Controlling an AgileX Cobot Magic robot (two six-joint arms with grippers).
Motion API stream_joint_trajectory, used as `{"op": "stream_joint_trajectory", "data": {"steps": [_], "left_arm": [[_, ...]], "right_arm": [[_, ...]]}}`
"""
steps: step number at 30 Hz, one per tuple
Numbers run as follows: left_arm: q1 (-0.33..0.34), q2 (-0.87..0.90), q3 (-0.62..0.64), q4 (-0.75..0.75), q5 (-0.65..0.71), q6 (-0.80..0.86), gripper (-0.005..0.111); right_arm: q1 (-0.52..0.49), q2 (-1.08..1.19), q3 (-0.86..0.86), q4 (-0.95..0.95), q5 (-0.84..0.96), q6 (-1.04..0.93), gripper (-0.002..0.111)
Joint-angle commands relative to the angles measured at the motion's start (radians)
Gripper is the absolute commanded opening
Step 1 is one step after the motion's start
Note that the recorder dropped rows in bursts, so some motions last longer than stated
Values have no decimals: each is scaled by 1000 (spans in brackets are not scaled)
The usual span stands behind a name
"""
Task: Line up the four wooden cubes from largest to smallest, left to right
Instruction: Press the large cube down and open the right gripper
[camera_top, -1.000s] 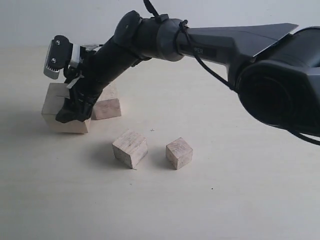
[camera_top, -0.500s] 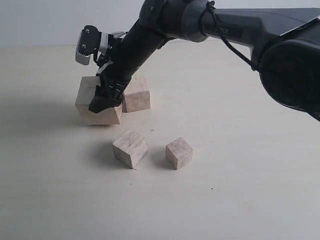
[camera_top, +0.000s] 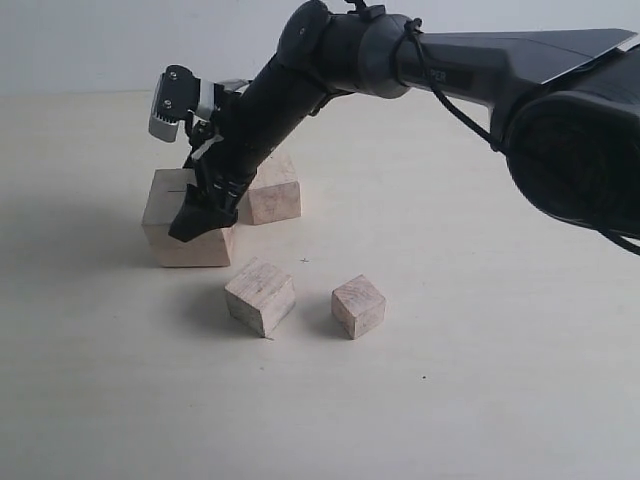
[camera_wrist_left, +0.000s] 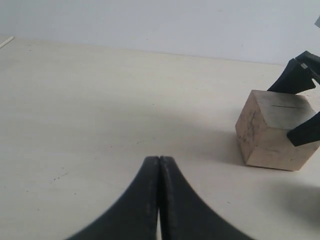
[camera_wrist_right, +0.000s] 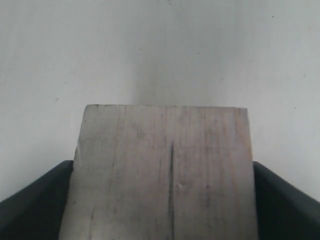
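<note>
The largest wooden cube (camera_top: 168, 225), with a thin slit on its top, stands at the left of the table. My right gripper (camera_top: 195, 205) reaches across from the right and is shut on it, one finger on each side. In the right wrist view the cube (camera_wrist_right: 162, 175) fills the gap between the black fingers (camera_wrist_right: 280, 200). The second cube (camera_top: 275, 198) sits just behind and to the right, close to the arm. The third cube (camera_top: 260, 295) and the smallest (camera_top: 358, 306) lie nearer the front. My left gripper (camera_wrist_left: 159, 159) is shut on nothing, well away from the large cube (camera_wrist_left: 272, 130).
The pale table (camera_top: 480, 380) is bare to the right and front of the cubes. The right arm's thick black body (camera_top: 560, 110) spans the upper right of the exterior view, above the table.
The right gripper carried the largest cube to the right, then slightly back left and down. The second cube was shifted right with it. The two front cubes stayed put.
</note>
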Motion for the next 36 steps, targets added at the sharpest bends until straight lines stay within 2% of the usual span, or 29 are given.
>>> {"op": "stream_joint_trajectory", "data": {"steps": [1,6,9,11,17,19,22,31,36], "left_arm": [[1,-5,3,-7,-12,0,0],[1,-5,3,-7,-12,0,0],[1,-5,3,-7,-12,0,0],[1,-5,3,-7,-12,0,0],[1,-5,3,-7,-12,0,0],[1,-5,3,-7,-12,0,0],[1,-5,3,-7,-12,0,0],[1,-5,3,-7,-12,0,0],[1,-5,3,-7,-12,0,0]], "right_arm": [[-4,-3,-16,31,-1,-40,0],[-4,1,-14,33,-8,-48,2],[-4,1,-14,33,-9,-48,13],[-4,1,-14,33,-14,-48,25],[-4,1,-14,33,-16,-48,76],[-4,1,-14,33,-24,-48,86],[-4,1,-14,33,-31,-46,89],[-4,-16,-14,31,-31,-41,89],[-4,-50,-14,31,-62,33,89]]}}
